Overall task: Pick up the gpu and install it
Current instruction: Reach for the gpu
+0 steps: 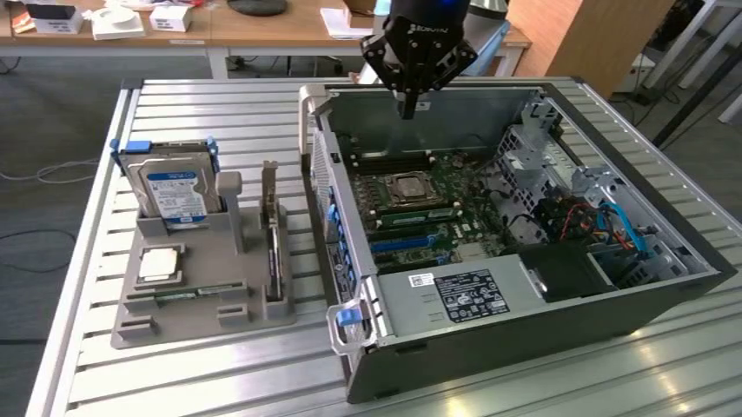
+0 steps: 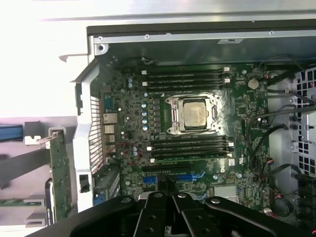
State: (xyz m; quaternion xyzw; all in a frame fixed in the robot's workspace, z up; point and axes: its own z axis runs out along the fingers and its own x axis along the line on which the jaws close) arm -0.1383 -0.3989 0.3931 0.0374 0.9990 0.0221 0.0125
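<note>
The gpu [image 1: 274, 243] is a thin dark card standing on edge in a slot of the grey holder [image 1: 174, 326], at the exterior view's left of the open computer case [image 1: 649, 295]. In the wrist view its green board edge, the gpu [image 2: 60, 177], stands beside the case's rear wall. My gripper [image 1: 407, 111] hangs above the far end of the case, over the motherboard [image 1: 429, 208], well away from the card. Its fingers are shut with nothing between them. In the wrist view the gripper [image 2: 165, 183] only overlaps the blue expansion slots [image 2: 185, 176] in the foreground.
The holder also carries a silver hard drive [image 1: 174, 187] with a blue-white label, a processor [image 1: 159, 263] and a green memory stick [image 1: 186, 295]. Everything rests on a slatted metal table [image 1: 208, 382]. Cables and drive bays [image 1: 603, 226] fill the case's right side. A wooden desk [image 1: 267, 30] stands behind.
</note>
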